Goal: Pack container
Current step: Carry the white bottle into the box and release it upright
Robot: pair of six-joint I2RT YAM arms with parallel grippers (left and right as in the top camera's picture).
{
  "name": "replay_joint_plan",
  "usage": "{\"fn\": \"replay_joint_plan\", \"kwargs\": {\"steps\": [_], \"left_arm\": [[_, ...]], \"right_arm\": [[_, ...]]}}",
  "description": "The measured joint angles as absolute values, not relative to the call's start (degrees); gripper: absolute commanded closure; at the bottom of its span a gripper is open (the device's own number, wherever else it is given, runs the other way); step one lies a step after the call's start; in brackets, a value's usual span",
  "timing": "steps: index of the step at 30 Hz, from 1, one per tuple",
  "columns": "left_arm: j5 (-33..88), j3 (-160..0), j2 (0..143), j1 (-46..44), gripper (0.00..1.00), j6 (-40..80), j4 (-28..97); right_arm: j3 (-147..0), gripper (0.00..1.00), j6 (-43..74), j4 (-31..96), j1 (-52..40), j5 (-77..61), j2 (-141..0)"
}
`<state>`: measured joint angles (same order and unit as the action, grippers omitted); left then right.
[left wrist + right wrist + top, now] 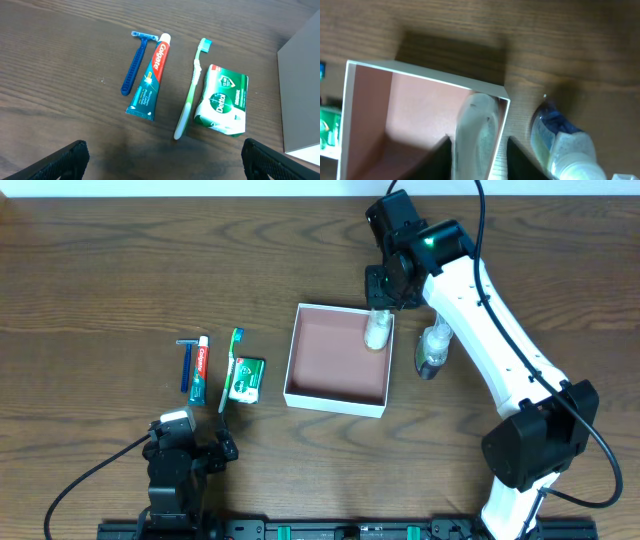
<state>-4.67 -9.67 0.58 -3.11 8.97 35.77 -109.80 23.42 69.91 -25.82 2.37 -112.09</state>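
Container, a square cardboard box, white outside and pinkish inside, sits mid-table. Right claw opens around a smooth white bottle in its far right corner. Left claw spreads wide.

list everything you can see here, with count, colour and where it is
container: 1, white outside, pinkish-brown inside, table centre
small bottle: 1, whitish, at the container's far right corner, in the right arm's jaws
second bottle: 1, clear, dark contents, right of the container
razor: 1, blue, far left of the toiletry row
toothpaste: 1, red and teal, beside the razor
toothbrush: 1, green, between toothpaste and soap pack
soap pack: 1, green and white, nearest the container
table: 1, dark brown wood
left arm: 1, black, near edge, jaws open
right arm: 1, white and black, jaws opening around the small bottle
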Motion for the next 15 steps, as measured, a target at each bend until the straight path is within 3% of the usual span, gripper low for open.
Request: {"fn": "replay_joint_plan", "kwargs": {"steps": [8, 15], "left_arm": [[-4.7, -9.7, 0.6, -3.1, 0.02, 9.0, 35.8], [-4.7, -9.7, 0.6, -3.1, 0.02, 9.0, 35.8]], "right_arm": [[-111.0, 0.28, 19.8, 70.9, -25.8, 3.5, -110.8], [-113.7, 0.26, 18.2, 77.5, -24.8, 7.7, -98.6]]}}
